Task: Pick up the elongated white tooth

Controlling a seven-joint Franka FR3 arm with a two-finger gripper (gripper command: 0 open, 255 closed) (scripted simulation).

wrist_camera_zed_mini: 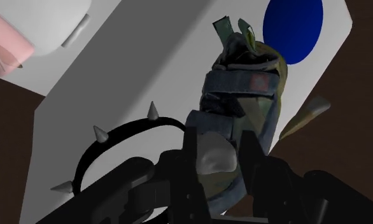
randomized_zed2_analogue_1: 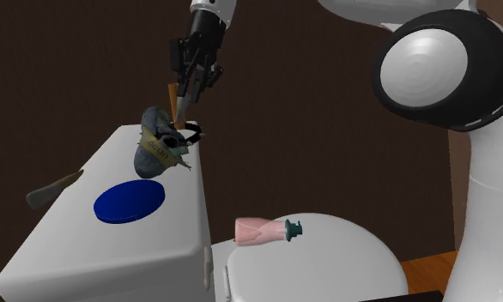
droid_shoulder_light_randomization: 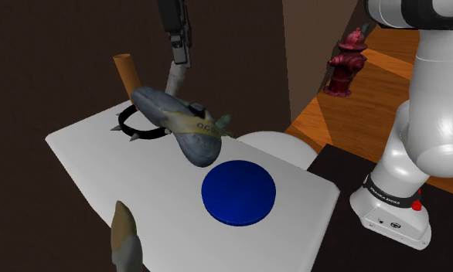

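In the shoulder view my end effector [droid_shoulder_light_randomization: 182, 55] hangs above the far part of a white tank lid [droid_shoulder_light_randomization: 86, 151]. Its fingers are clamped on the upper end of the tooth [droid_shoulder_light_randomization: 175, 79], a long pale piece that dangles from them, tipped a little off vertical. Right below the tooth lies a grey and yellow shoe [droid_shoulder_light_randomization: 178, 124], and a black spiked collar [droid_shoulder_light_randomization: 131, 128] lies beneath and just beside it. An orange-brown stick [droid_shoulder_light_randomization: 127, 73] stands close to the tooth's side. A blue disc [droid_shoulder_light_randomization: 238, 192] lies flat on the tank lid, nearer the camera than the shoe.

In the second exterior view my end effector [randomized_zed2_analogue_1: 187, 93] points down over the shoe [randomized_zed2_analogue_1: 160, 146], with the tooth [randomized_zed2_analogue_1: 182, 108] pinched between the fingers and looking tan here. Its lower tip comes very near the shoe; I cannot tell whether they touch. The blue disc [randomized_zed2_analogue_1: 130, 202] lies nearer the camera on the tank lid [randomized_zed2_analogue_1: 69, 244]. Lower down, a pink object [randomized_zed2_analogue_1: 257, 230] lies on the toilet lid [randomized_zed2_analogue_1: 344, 257].

In the wrist view my end effector [wrist_camera_zed_mini: 220, 154] clasps the pale tooth [wrist_camera_zed_mini: 216, 162] between both fingers. The shoe [wrist_camera_zed_mini: 242, 83] is straight ahead of it, the spiked collar [wrist_camera_zed_mini: 134, 125] is beside it, and the blue disc [wrist_camera_zed_mini: 293, 28] is past the shoe.
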